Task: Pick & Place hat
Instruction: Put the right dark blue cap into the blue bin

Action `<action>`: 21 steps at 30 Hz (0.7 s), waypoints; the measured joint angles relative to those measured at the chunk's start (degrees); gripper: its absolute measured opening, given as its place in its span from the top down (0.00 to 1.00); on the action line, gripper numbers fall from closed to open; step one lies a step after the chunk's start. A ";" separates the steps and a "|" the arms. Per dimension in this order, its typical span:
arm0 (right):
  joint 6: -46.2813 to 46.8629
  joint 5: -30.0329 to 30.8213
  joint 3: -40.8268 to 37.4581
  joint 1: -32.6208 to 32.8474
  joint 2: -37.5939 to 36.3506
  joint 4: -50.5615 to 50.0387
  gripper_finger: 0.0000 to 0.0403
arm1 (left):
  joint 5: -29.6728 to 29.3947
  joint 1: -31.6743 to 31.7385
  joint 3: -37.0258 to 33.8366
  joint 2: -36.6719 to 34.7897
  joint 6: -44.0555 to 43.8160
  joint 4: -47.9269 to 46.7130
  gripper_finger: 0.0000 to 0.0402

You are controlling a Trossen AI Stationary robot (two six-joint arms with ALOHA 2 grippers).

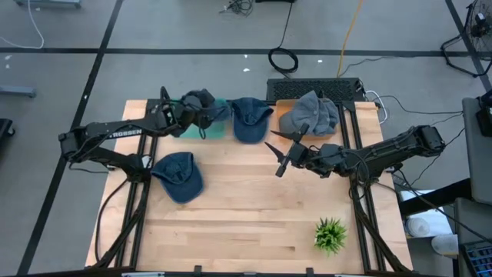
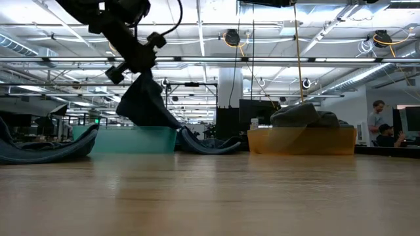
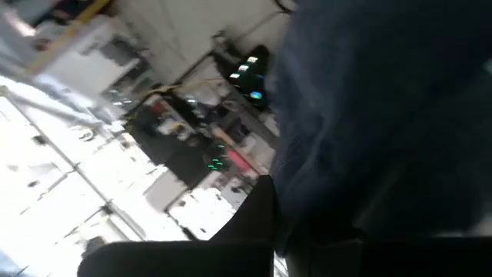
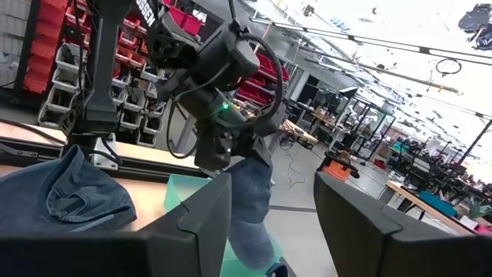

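Note:
My left gripper (image 1: 187, 114) (image 2: 134, 65) is up above the teal bin (image 1: 219, 127) (image 2: 125, 139) at the table's far side, shut on a dark blue-grey hat (image 1: 201, 101) (image 2: 146, 101). A second blue hat (image 1: 178, 175) lies flat on the table near the left arm. A third blue hat (image 1: 250, 119) lies between the two bins. A grey hat (image 1: 311, 114) (image 2: 305, 115) sits in the orange bin (image 2: 302, 140). My right gripper (image 1: 279, 156) (image 4: 269, 223) is open, above the table's middle, pointing at the teal bin and touching nothing. My left gripper holds the dark hat by its top end (image 2: 140, 75), coming at it mostly from the side and tilted a little down. The hat hangs slack below the fingers, lifted clear of the table, with its lower edge (image 2: 164, 121) about level with the teal bin's rim. The cloth (image 3: 384, 115) hides the contact in the wrist view.
A small green plant (image 1: 330, 235) stands near the table's near right corner. A black tray or keyboard (image 1: 314, 88) lies beyond the orange bin. Bare wood (image 1: 246, 208) spreads across the middle and near side. People sit in the room at far right (image 2: 384, 128).

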 joint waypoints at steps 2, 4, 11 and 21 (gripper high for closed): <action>-0.01 0.00 0.00 -0.01 0.00 0.00 0.57 | -0.94 0.43 -0.06 -0.23 -1.19 -3.77 1.00; 0.01 0.00 0.00 -0.01 0.00 0.00 0.56 | -2.19 0.68 -0.09 -0.23 -1.71 -5.61 1.00; 0.62 0.00 0.00 -0.14 0.00 0.00 0.57 | -8.26 1.94 -0.09 -0.55 2.17 -9.38 1.00; 1.39 -0.01 0.00 -0.25 0.00 0.05 0.57 | -8.09 5.17 -0.04 -0.73 -0.71 -24.28 1.00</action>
